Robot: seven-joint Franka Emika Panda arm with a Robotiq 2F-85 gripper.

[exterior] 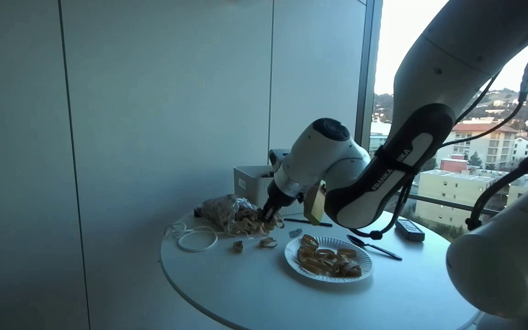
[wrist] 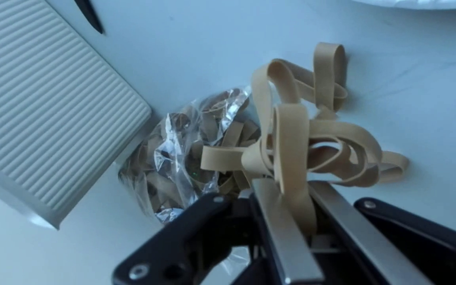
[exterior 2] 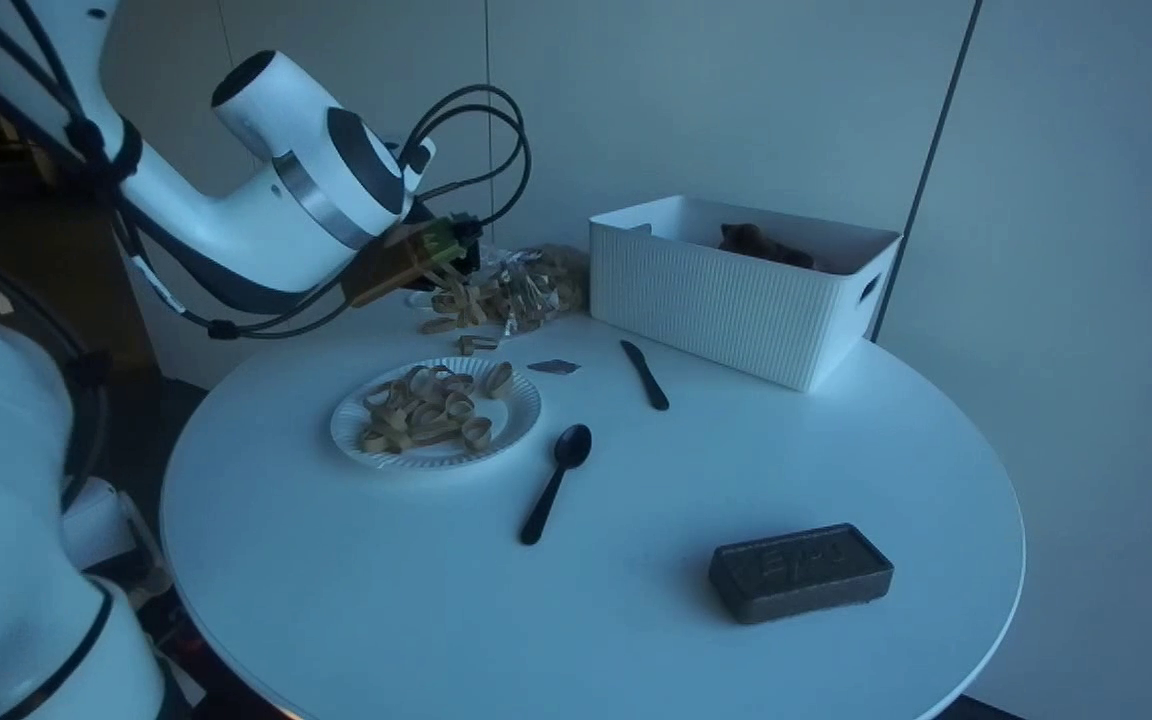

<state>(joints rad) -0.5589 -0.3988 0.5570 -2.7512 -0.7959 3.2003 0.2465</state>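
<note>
Tan rubber bands (wrist: pixel 291 146) stick out from between the two metal fingers of my gripper (wrist: pixel 291 182) in the wrist view. The fingers are close together with a band pinched between them. Some bands hang together in a tangled clump, and I cannot tell how many are held. Just beside the fingers lies a clear plastic bag (wrist: pixel 176 154) of more bands; it also shows in both exterior views (exterior: pixel 227 208) (exterior 2: pixel 561 285). In an exterior view my gripper (exterior: pixel 268 214) is low at the bag's mouth. A white paper plate (exterior 2: pixel 516 415) holds several bands.
A white ribbed bin (exterior 2: pixel 706 290) with a dark brown object inside stands beside the bag. A black knife (exterior 2: pixel 648 378), a black spoon (exterior 2: pixel 552 490), a grey scrap (exterior 2: pixel 554 367) and a dark block (exterior 2: pixel 801 575) lie on the round table. A white cable (exterior: pixel 197 250) and loose bands (exterior: pixel 238 247) lie near the bag.
</note>
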